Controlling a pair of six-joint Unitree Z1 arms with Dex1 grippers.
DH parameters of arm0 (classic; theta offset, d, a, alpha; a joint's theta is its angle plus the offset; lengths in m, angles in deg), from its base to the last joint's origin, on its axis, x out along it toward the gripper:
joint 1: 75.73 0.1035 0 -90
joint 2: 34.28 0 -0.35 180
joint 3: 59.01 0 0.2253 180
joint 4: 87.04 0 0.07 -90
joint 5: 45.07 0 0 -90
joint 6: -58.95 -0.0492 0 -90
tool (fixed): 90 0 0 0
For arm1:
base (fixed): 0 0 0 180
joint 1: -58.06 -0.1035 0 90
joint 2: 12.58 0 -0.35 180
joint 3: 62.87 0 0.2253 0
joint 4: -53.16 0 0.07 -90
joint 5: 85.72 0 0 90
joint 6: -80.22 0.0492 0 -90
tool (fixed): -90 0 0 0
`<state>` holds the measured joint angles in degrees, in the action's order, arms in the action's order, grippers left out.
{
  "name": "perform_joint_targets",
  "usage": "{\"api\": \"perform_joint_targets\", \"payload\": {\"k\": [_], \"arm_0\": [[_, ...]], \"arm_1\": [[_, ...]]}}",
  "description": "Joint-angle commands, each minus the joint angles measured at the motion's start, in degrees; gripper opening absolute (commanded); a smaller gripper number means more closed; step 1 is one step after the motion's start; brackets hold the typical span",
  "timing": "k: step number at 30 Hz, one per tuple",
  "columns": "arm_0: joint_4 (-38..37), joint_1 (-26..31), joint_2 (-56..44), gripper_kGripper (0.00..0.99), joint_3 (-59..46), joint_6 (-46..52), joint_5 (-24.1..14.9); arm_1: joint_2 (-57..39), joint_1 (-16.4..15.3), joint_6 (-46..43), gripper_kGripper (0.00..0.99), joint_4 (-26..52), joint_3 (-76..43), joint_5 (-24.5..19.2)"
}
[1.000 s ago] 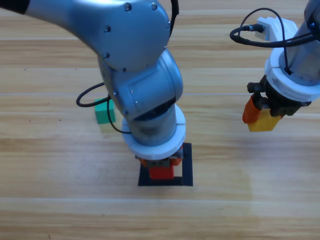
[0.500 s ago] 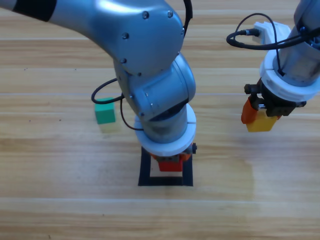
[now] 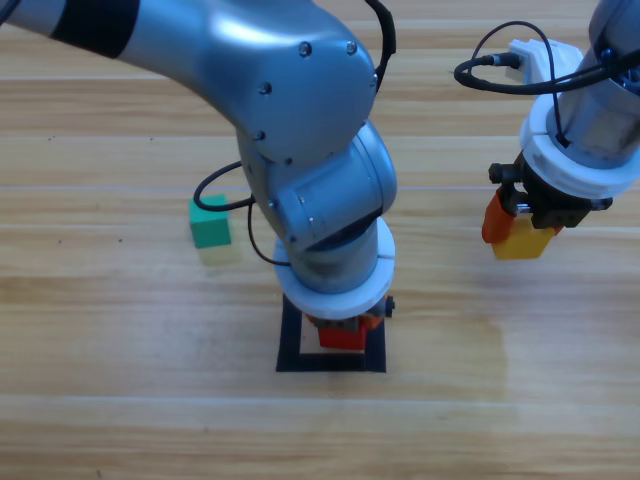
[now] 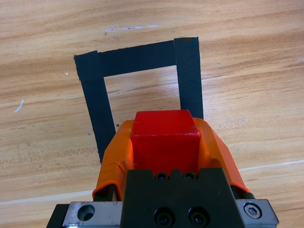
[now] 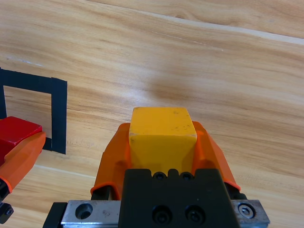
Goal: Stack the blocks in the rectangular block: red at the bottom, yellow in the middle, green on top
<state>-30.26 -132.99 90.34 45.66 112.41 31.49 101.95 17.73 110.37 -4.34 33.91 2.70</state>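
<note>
Over the black tape rectangle at six o'clock, nothing is stacked yet.

Nearest, the left arm's orange-jawed gripper is closed on the small matte red cube, held above the outline's wooden inside. At three o'clock the right gripper clamps the small yellow cube, well apart and aloft. At nine o'clock the teal-green cube sits untouched on the wooden table. All three placements remain.
</note>
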Motion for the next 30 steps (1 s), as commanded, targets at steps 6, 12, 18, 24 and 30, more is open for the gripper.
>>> {"api": "perform_joint_targets", "payload": {"k": [6, 12, 18, 24, 30], "arm_0": [[-0.9, 1.2, 3.3, 0.066, -1.3, 0.7, -1.2], [-0.9, 2.2, 3.0, 0.066, -1.8, 3.7, -0.5], [-0.9, 2.3, 3.3, 0.067, -1.3, 4.6, -0.9], [-0.9, 2.3, 3.9, 0.067, -1.0, 4.6, -1.1], [-1.0, 2.2, 4.6, 0.069, -0.5, 4.6, -1.1]], "arm_1": [[3.8, 1.2, -0.5, 0.112, -1.2, 0.6, -0.2], [3.9, 1.2, -0.5, 0.112, -1.2, 0.8, 0.0], [4.3, 1.3, -0.8, 0.112, -1.2, 0.7, -0.1], [4.4, 1.2, -1.0, 0.112, -1.2, 0.7, -0.2], [4.5, 1.3, -1.0, 0.112, -1.1, 0.7, -0.2]]}}
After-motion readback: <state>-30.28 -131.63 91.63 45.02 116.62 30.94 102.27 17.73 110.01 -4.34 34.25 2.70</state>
